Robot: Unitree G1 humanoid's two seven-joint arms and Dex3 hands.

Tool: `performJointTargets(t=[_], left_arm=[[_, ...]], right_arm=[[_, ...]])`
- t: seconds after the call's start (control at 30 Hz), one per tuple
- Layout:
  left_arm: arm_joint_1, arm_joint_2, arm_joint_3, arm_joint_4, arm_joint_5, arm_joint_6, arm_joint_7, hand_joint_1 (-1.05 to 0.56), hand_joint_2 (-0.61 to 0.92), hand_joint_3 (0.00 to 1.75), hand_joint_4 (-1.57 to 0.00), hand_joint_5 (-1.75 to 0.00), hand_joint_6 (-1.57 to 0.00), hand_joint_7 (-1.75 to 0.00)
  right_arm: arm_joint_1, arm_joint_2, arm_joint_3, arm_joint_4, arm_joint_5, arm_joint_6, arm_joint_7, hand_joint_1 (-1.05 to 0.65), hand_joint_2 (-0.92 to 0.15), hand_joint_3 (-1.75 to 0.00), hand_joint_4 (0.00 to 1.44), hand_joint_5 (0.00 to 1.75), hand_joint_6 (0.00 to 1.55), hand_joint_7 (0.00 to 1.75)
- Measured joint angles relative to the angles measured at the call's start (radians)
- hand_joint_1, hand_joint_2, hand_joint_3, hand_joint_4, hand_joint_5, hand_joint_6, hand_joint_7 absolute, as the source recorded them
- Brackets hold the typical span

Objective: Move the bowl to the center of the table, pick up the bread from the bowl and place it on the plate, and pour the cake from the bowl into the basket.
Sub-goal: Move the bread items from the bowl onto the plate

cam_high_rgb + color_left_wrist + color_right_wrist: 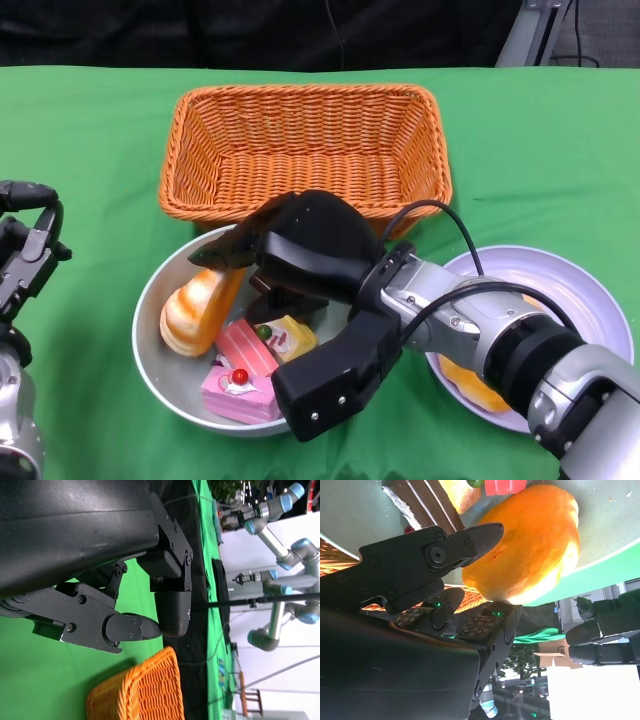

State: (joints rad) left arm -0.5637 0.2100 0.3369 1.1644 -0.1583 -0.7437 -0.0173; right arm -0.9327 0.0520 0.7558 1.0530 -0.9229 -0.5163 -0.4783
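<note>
The grey bowl [150, 300] sits just in front of the orange basket [305, 150]. In it lie a striped orange bread [198, 305], pink cakes [240, 375], a yellow cake [290, 335] and a chocolate cake, mostly hidden by my hand. My right hand [300, 250] reaches across the bowl from the right. In the right wrist view its fingers stand apart on either side of one end of the bread [530, 545]; one fingertip [485, 532] touches it. The bread still lies in the bowl. My left hand [25, 255] hovers at the left edge, holding nothing.
A white plate [570, 290] lies at the right with an orange-yellow item [470, 385] on it, partly under my right forearm. The basket [135, 690] also shows in the left wrist view. Green cloth covers the table.
</note>
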Motion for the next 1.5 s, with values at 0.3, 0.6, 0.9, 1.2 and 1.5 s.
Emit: performJointTargets(t=[0.3, 0.6, 0.9, 1.2, 1.5], left_arm=[[-0.002, 0.008, 0.057, -0.007, -0.108, 0.048, -0.15, -0.22, 0.92, 0.17, -0.88, -0.75, -1.03, -0.18], [-0.004, 0.009, 0.065, -0.04, -0.137, 0.074, -0.22, -0.44, 0.92, 0.04, -0.88, -0.04, -0.74, 0.0], [-0.004, 0.009, 0.065, -0.048, -0.138, 0.074, -0.225, -0.43, 0.92, 0.07, -0.91, -0.03, -0.75, -0.01], [-0.004, 0.009, 0.065, -0.048, -0.137, 0.07, -0.225, -0.41, 0.92, 0.08, -0.94, -0.03, -0.77, -0.01], [-0.004, 0.009, 0.064, -0.048, -0.137, 0.068, -0.225, -0.42, 0.92, 0.08, -0.94, -0.02, -0.77, -0.01]], right_arm=[[0.007, -0.004, 0.009, 0.01, 0.002, -0.014, -0.007, -0.59, -0.86, 0.0, 0.76, 0.01, 0.69, 0.0], [0.008, -0.005, 0.018, 0.028, -0.003, 0.001, -0.024, -0.6, -0.86, 0.0, 0.77, 0.01, 0.69, 0.0], [0.009, -0.004, 0.03, 0.034, -0.004, 0.002, -0.034, -0.6, -0.86, 0.0, 0.77, 0.01, 0.69, 0.0], [0.01, -0.001, 0.044, 0.034, -0.004, 0.013, -0.039, -0.6, -0.87, 0.0, 0.77, 0.0, 0.69, 0.0], [0.01, 0.007, 0.056, 0.037, -0.006, 0.042, -0.043, -0.6, -0.88, 0.0, 0.75, 0.0, 0.69, 0.0]])
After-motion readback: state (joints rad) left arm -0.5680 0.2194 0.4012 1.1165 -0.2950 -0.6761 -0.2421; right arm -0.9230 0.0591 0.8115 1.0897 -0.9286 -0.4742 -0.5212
